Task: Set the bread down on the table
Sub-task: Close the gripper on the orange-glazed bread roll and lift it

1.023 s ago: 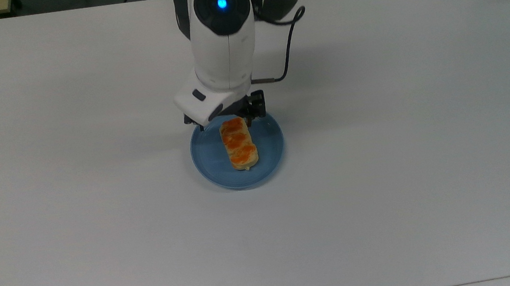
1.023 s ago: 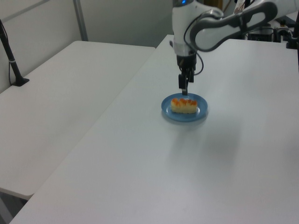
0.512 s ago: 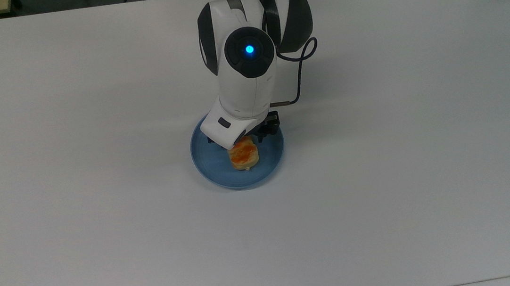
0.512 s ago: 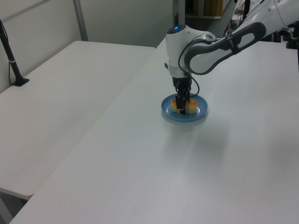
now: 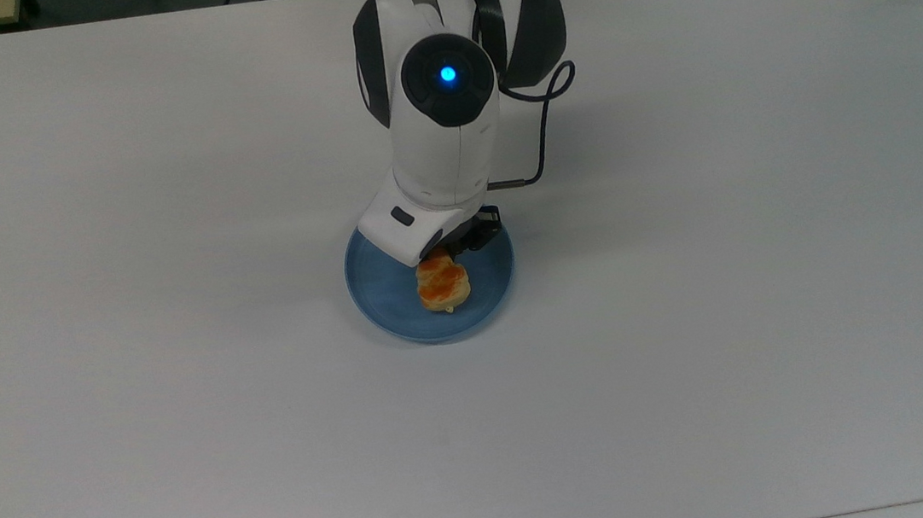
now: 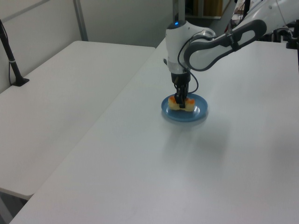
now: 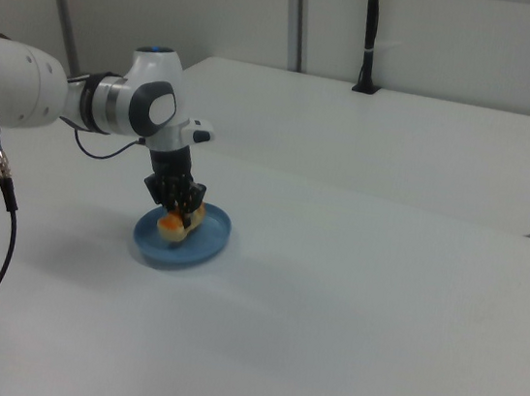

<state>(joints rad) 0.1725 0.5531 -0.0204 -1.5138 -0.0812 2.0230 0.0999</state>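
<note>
Bread (image 5: pixel 444 287) sits over the blue plate (image 5: pixel 384 297), and whether it touches the plate or hangs just clear of it cannot be told. Its orange-glazed top shows in the top view, below the wrist. In the left view the claw (image 6: pixel 180 101) comes straight down onto the loaf's middle, dark fingers (image 6: pixel 181 97) clamped on it, pale ends of bread (image 6: pixel 181 104) poking out either side. The right view shows the claw (image 7: pixel 179 212) at the bread (image 7: pixel 181 223) over the plate (image 7: pixel 202 246). Around the plate spreads the white bench (image 5: pixel 686 270), with a second white bench (image 6: pixel 60 88) on the left view's left.
</note>
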